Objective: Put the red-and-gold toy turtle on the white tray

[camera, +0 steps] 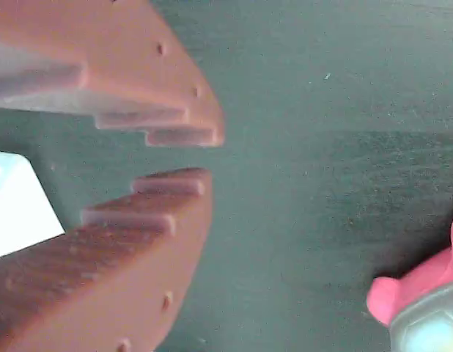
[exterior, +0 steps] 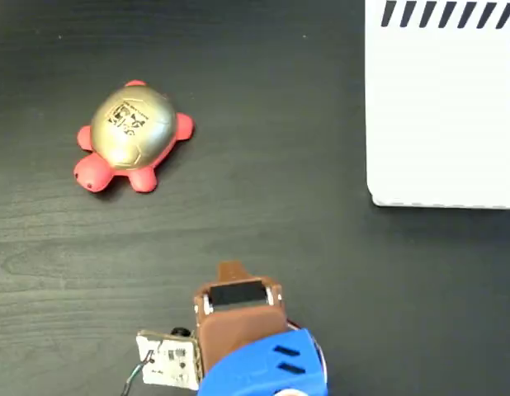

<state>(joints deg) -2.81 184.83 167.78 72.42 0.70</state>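
Note:
The red-and-gold toy turtle (exterior: 135, 136) sits on the dark table at the upper left of the fixed view, gold shell up, coral head toward the lower left. The white tray (exterior: 441, 107) with black edge stripes lies at the upper right. My brown gripper (exterior: 232, 271) hangs at the bottom centre, well below and right of the turtle and apart from it. In the wrist view the gripper (camera: 208, 156) has its toothed jaws nearly together, only a narrow slit at the tips and nothing between them. A leg and shell edge of the turtle (camera: 424, 308) show at the lower right, a tray corner (camera: 14, 205) at the left.
The dark wood-grain table (exterior: 280, 190) stretches bare between turtle, tray and arm. A small circuit board with wires (exterior: 167, 360) rides beside the blue wrist housing (exterior: 267, 367) at the bottom edge.

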